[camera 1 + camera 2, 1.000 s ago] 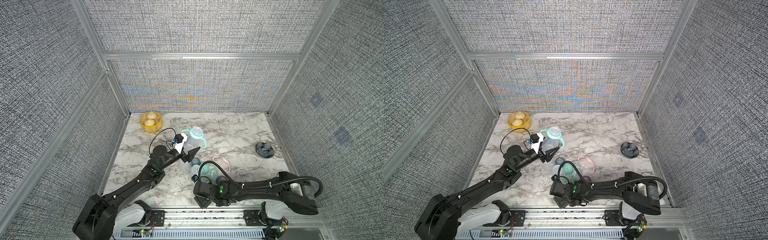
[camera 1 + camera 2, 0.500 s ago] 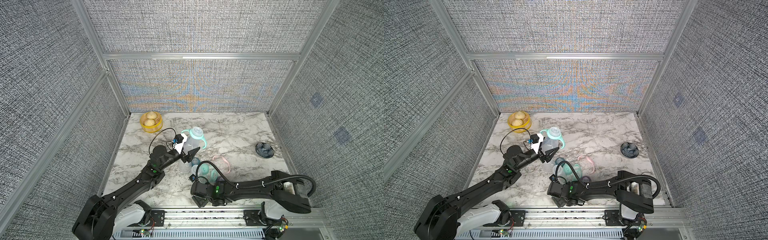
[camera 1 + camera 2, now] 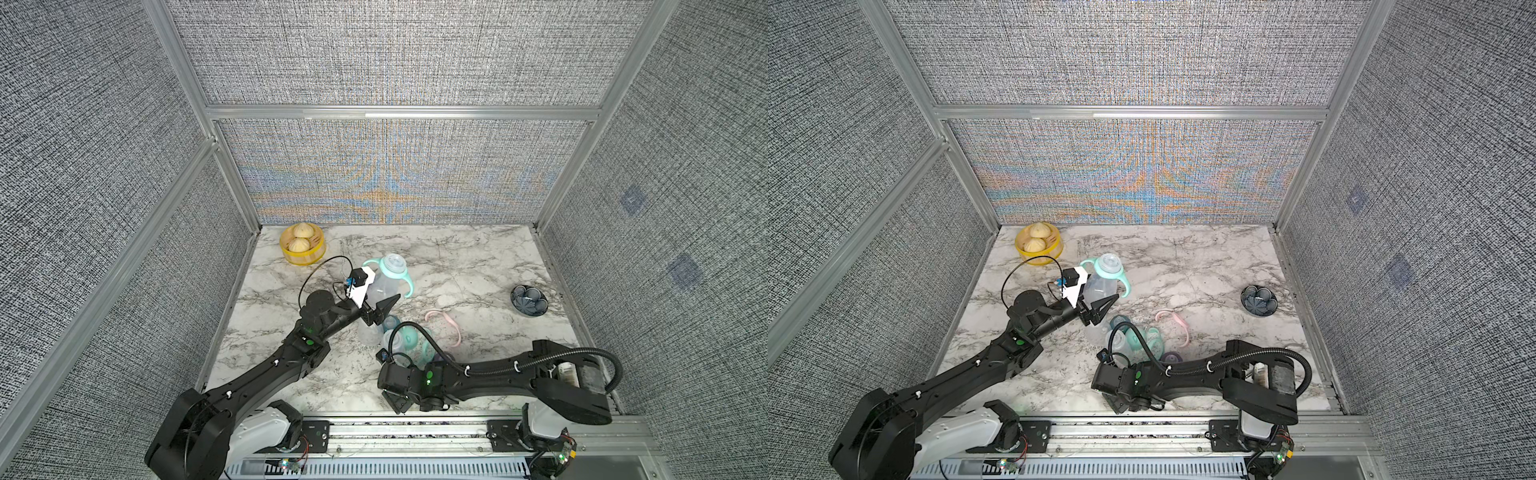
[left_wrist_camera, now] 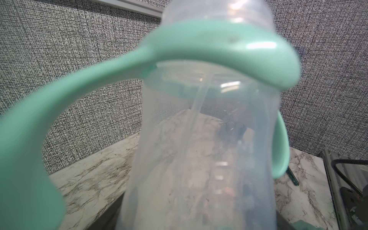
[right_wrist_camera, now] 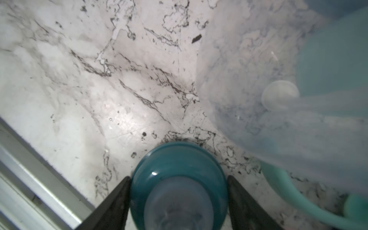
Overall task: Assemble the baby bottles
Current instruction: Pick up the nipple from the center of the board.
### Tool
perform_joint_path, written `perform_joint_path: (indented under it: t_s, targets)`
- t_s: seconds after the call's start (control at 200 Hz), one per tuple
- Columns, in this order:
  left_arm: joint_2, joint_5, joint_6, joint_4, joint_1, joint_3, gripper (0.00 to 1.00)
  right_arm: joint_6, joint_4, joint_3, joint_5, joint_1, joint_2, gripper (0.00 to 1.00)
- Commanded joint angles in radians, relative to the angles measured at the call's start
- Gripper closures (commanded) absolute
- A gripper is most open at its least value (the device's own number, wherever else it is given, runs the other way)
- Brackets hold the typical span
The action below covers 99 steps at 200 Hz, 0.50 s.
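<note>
I am holding a clear bottle (image 3: 380, 286) in my left claw (image 3: 380, 308), with the jaws clamping its lower body. Its long axis is leaning from the claw up and away, and in both top views the nipple end is pointing toward the far side and slightly right. The mint handle (image 4: 199, 45) is ringing the neck, its loops hanging out to left and right. The bottle is sitting left of centre over the worktop (image 3: 478, 266), with its base hiding behind the claw.

My right claw (image 5: 178, 179) is reaching down by the near edge. Its jaws are standing on either side of a teal collar (image 5: 175, 157), right at its rim, and I cannot tell whether they are pressing it. The collar is resting on the worktop, centred between the jaws, with its nipple (image 5: 177, 201) pointing up toward my wrist.
</note>
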Motion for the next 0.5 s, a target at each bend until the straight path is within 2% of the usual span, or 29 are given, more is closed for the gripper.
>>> perform_joint_path:
  t_s: [0.0, 0.285, 0.49]
  targets:
    - [0.002, -0.006, 0.007, 0.022, 0.001, 0.002, 0.98, 0.008, -0.022, 0.003, 0.011, 0.001, 0.004, 0.30]
    - [0.010, -0.006, 0.006, 0.030, 0.002, 0.002, 0.98, 0.008, -0.044, -0.001, 0.007, 0.001, 0.015, 0.26]
    - [0.015, -0.003, 0.004, 0.036, 0.001, 0.002, 0.98, 0.013, -0.043, -0.014, -0.001, 0.001, 0.013, 0.33]
